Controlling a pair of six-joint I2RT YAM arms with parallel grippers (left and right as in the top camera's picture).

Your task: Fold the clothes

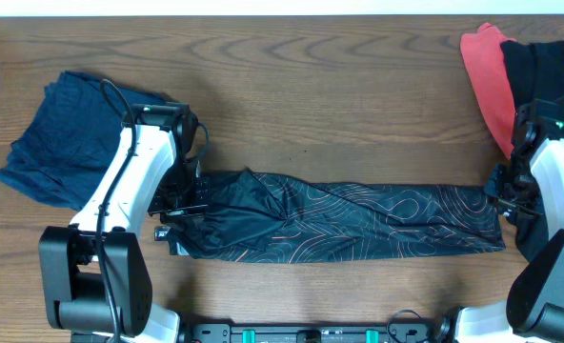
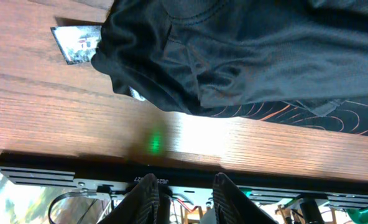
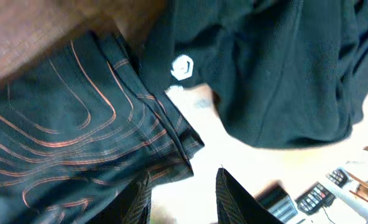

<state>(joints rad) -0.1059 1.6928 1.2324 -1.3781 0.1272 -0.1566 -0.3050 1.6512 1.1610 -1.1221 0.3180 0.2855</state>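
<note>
Where stretched along front edge of table [image 1: 339, 105], lists black jersey [image 1: 358, 221], folded lengthwise, between left gripper [image 2: 185, 180] and right gripper [image 3: 183, 177], both parted, empty.

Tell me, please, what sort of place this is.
Probably a robotics lab bench: a wood-grain table, left arm and right arm at its near edge, a black jersey laid out, navy garment and red garment aside.

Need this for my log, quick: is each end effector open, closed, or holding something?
Left end effector: open, holding nothing.
Right end effector: open, holding nothing.
</note>
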